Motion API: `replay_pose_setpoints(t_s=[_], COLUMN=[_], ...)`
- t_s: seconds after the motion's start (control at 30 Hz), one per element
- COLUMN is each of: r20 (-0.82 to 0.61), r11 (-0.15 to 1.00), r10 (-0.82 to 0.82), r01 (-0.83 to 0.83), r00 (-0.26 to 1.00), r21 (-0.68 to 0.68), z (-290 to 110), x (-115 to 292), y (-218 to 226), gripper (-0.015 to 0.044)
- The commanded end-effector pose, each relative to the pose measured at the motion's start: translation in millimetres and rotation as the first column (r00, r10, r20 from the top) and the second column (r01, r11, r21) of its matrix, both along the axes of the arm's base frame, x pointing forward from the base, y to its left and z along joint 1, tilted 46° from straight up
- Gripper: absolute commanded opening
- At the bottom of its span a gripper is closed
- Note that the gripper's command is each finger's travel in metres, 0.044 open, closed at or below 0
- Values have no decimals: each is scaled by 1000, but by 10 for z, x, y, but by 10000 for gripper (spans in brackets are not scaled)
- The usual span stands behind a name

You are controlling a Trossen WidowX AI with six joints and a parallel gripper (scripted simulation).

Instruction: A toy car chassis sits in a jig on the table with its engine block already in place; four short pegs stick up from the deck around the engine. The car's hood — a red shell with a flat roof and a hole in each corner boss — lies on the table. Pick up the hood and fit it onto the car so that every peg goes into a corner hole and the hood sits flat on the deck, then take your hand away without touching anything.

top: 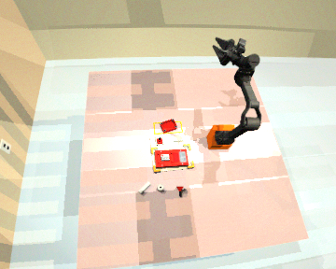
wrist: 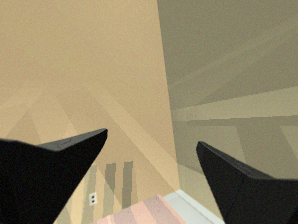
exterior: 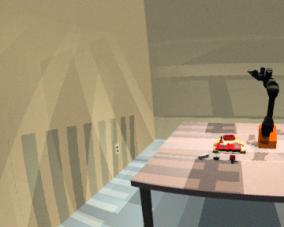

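Grey bar (top: 144,188), perhaps, near jig (top: 192,164)
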State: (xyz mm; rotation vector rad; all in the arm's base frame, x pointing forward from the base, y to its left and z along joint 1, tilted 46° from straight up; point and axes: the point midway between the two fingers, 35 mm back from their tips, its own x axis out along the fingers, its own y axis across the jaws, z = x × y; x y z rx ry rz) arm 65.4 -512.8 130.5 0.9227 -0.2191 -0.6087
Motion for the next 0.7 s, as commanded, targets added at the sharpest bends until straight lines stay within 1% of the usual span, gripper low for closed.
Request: replay_pose_setpoints(t_s=[0.0,0.33,0.67], r20=[-27,-76,-115], r11=[996,954,864], r10=[93,299,498], r01=[-93,-300,-503], r00=[995,951,860], r21=[0,-9,-22], z=[-309,-887,-1393], x=[350,1079,1666], y=[182,705,1425], gripper=[440,440,440])
